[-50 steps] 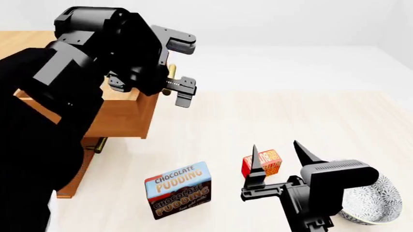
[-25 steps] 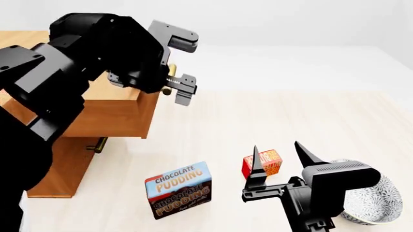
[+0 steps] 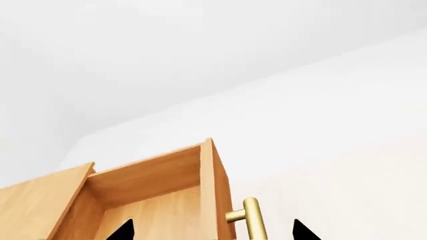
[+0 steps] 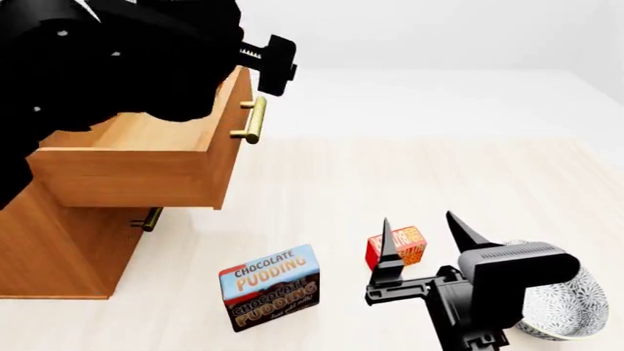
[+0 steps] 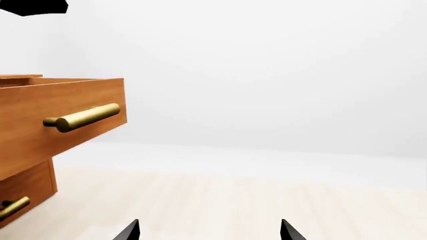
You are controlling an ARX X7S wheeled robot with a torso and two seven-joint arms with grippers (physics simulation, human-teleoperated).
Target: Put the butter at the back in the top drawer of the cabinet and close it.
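Observation:
The butter (image 4: 397, 247), a small red-and-orange carton, lies on the pale floor just beyond my right gripper (image 4: 421, 232), which is open and empty with its fingertips to either side of it. The cabinet (image 4: 58, 234) stands at the left. Its top drawer (image 4: 146, 164) is pulled out, with a brass handle (image 4: 251, 121); it also shows in the left wrist view (image 3: 160, 200) and the right wrist view (image 5: 60, 125). My left gripper (image 3: 210, 231) is open above the drawer's front and handle (image 3: 252, 220), holding nothing; in the head view the left arm (image 4: 146, 51) shows clearly.
A brown-and-blue Chocolate Pudding box (image 4: 270, 287) stands on the floor left of the butter. A patterned bowl (image 4: 571, 303) sits at the right, partly behind my right arm. A lower drawer's brass handle (image 4: 148, 219) shows under the open drawer.
My left arm has lifted up and back off the drawer handle, leaving the top drawer pulled open. The right gripper and the butter have not moved.

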